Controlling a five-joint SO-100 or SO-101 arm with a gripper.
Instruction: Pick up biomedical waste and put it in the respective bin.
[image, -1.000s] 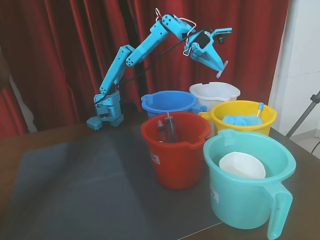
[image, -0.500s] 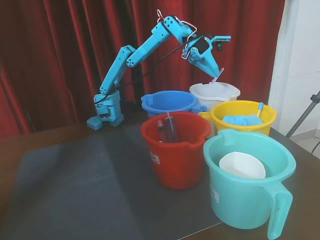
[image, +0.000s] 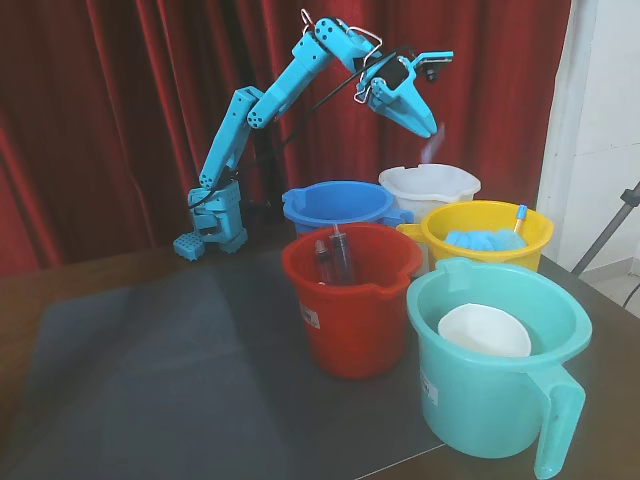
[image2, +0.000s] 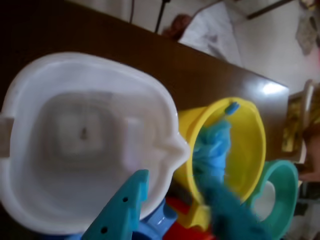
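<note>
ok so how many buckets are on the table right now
5. White bucket at the back under the gripper, blue to its left, yellow in front of the white, red at the centre, teal nearest the camera.

In the fixed view, taking the bucket with the syringes (image: 352, 296) as landmark, another bucket (image: 338, 205) stands just behind it, and the bin (image: 429, 190) stands behind and to its right. A bucket holding crumpled material (image: 487, 232) sits to its right, in front of the bin, while the handled jug (image: 497, 366) with a bowl (image: 484, 331) inside stands to its right and nearer the camera. The arm's base (image: 215, 222) sits behind and left of it, and the gripper (image: 428, 128) hangs above the bin.
</note>
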